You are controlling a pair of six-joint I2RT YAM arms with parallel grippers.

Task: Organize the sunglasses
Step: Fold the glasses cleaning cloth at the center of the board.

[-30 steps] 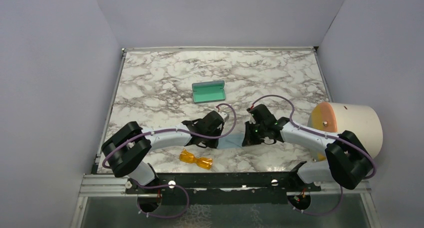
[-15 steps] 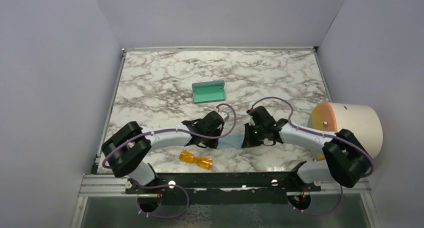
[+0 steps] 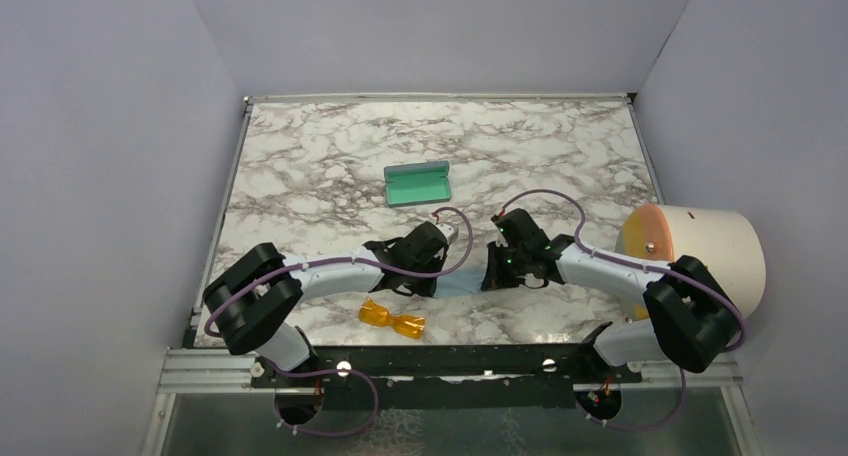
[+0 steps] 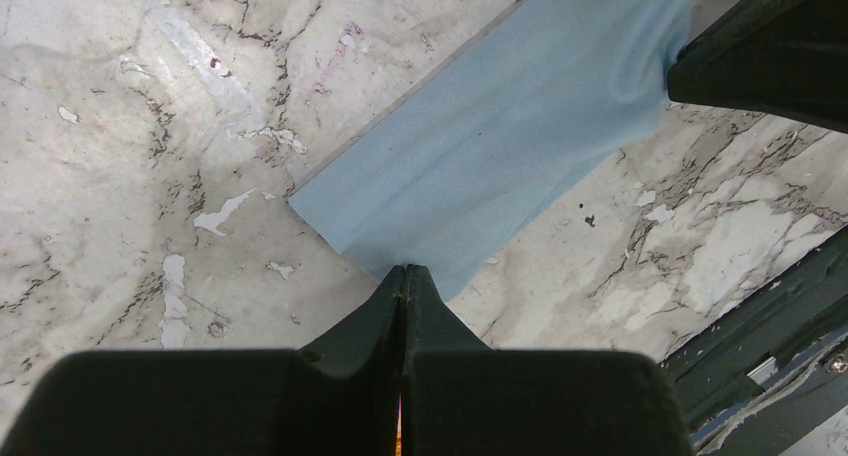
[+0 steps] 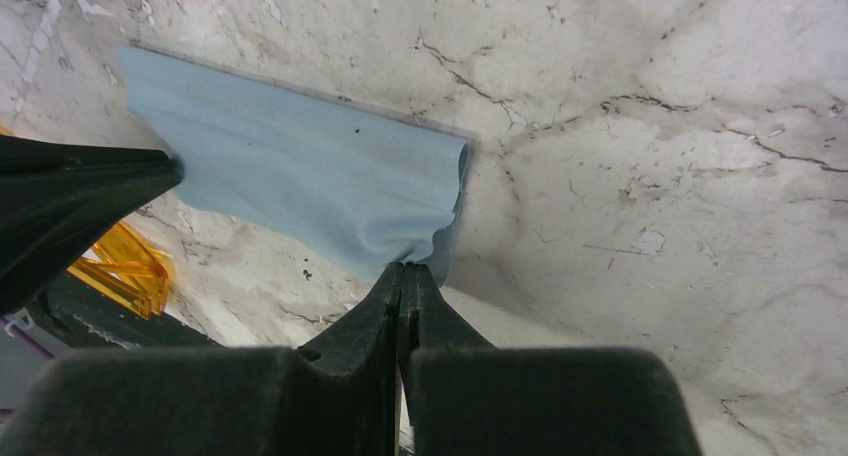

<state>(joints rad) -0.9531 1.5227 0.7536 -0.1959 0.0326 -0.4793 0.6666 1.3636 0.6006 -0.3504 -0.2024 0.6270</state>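
The folded orange-amber sunglasses [image 3: 392, 319] lie on the marble near the front edge, below the left gripper; they also show in the right wrist view [image 5: 125, 266]. The open case [image 3: 417, 184] with teal-green inside lies farther back at the middle. The light blue cloth [image 3: 462, 281] is folded into a strip between the two grippers. My left gripper [image 4: 404, 269] is shut on the cloth's [image 4: 500, 146] near edge. My right gripper [image 5: 405, 266] is shut on the cloth's [image 5: 300, 176] opposite end, which bunches up at the tips.
A cream cylinder with an orange face [image 3: 695, 248] lies at the right edge of the table. Grey walls enclose the marble table [image 3: 330, 146] on three sides. A black rail [image 3: 450, 361] runs along the front edge.
My right gripper has shifted slightly left toward the left gripper, with the cloth end in it. The left arm, sunglasses and case have not moved.
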